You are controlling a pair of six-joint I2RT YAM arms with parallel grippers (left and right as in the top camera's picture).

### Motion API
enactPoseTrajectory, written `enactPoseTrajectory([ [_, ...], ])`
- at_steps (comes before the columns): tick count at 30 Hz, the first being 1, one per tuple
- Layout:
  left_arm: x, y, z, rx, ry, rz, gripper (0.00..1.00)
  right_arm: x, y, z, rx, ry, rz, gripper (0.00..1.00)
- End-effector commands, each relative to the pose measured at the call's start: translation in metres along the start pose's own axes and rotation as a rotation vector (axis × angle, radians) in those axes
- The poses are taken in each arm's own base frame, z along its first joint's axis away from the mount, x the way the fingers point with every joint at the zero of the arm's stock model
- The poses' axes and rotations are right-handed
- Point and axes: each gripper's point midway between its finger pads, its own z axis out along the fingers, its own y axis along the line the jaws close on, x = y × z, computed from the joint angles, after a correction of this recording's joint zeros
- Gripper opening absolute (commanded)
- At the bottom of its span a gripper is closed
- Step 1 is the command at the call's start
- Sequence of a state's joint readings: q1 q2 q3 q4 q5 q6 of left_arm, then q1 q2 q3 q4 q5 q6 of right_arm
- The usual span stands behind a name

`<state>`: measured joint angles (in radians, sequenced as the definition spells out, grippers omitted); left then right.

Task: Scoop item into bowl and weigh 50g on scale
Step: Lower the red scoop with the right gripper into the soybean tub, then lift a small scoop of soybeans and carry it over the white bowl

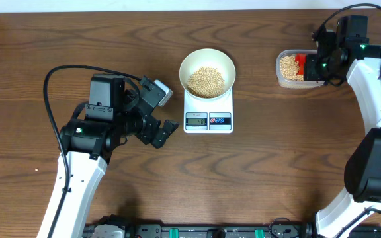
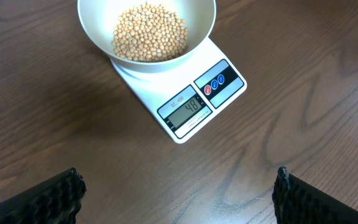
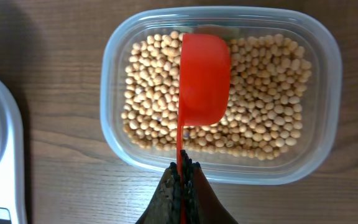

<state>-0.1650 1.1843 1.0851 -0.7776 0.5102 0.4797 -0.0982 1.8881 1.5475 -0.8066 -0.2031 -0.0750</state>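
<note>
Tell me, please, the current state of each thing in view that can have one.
bowl: on the scale, holding beans.
scale: switched on, display reads 48.
clear container: lidless, part-filled with beans.
red scoop: held over the container, no beans seen in it.
left pincer: open, empty.
right pincer: shut on the scoop's handle.

Robotics lab bench: bare dark brown wood-grain table [image 1: 32,53], small white rectangular kitchen scale [image 1: 208,119] at centre. White-and-black robot arm [image 1: 78,178] left of the scale, second white-and-black arm [image 1: 376,79] right of it. Loose black cable [image 1: 47,92] beyond the left one.
</note>
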Motion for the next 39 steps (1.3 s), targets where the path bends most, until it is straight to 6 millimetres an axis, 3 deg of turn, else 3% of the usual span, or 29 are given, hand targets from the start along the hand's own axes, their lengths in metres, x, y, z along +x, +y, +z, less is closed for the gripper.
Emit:
enactPoseTrajectory([
  [1,-0.008,0.002,-0.003,-0.011,-0.013,0.027,0.99,0.001,0.009,0.003,-0.042,0.006,0.011,0.01],
  [7,-0.008,0.002,-0.003,-0.011,-0.013,0.027,0.99,0.0,0.0,0.002,-0.034,0.002,0.028,0.01],
  [18,-0.008,0.002,-0.003,-0.011,-0.013,0.027,0.98,-0.01,-0.018,-0.028,-0.134,-0.08,0.106,0.01],
  [39,-0.008,0.002,-0.003,-0.011,-0.013,0.027,0.99,-0.027,0.005,-0.067,-0.532,-0.203,0.152,0.01],
])
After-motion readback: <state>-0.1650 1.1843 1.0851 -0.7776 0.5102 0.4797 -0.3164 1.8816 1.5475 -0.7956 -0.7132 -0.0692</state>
